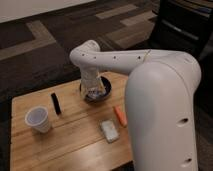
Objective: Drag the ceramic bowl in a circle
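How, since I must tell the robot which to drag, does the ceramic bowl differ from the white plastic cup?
The ceramic bowl is dark blue and glossy; the plastic cup is white. The bowl is wide and shallow; the cup is narrower and taller. The gripper hangs over the bowl; the cup stands apart, untouched. Both sit upright on the wooden table.

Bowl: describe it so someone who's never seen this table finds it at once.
On the wooden table, look near the far edge, where the gripper reaches down. The bowl there is round and dark blue, unlike the white cup.
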Available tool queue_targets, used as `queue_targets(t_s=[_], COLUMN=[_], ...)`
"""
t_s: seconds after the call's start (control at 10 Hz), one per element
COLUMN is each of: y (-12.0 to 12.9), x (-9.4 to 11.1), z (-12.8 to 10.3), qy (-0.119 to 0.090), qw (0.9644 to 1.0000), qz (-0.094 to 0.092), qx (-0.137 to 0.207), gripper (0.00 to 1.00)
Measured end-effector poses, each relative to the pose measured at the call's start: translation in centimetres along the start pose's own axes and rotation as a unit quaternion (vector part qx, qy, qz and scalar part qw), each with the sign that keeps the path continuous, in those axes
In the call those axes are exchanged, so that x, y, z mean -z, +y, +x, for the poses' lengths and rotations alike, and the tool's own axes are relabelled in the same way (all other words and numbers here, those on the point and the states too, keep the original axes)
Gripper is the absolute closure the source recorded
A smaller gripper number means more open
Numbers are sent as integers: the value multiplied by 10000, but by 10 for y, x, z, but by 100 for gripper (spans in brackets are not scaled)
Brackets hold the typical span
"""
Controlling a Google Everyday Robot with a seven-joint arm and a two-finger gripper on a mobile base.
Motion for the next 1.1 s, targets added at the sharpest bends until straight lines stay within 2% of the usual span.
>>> queue_targets(t_s=[0.4,0.8,1.1], y=[14,35,29], x=[-9,-17,-22], z=[-16,-45,-66], qy=[4,-17,-13], qw=[9992,9937,9903], qz=[-38,-102,-78], qx=[410,1114,1385], gripper=[35,35,35])
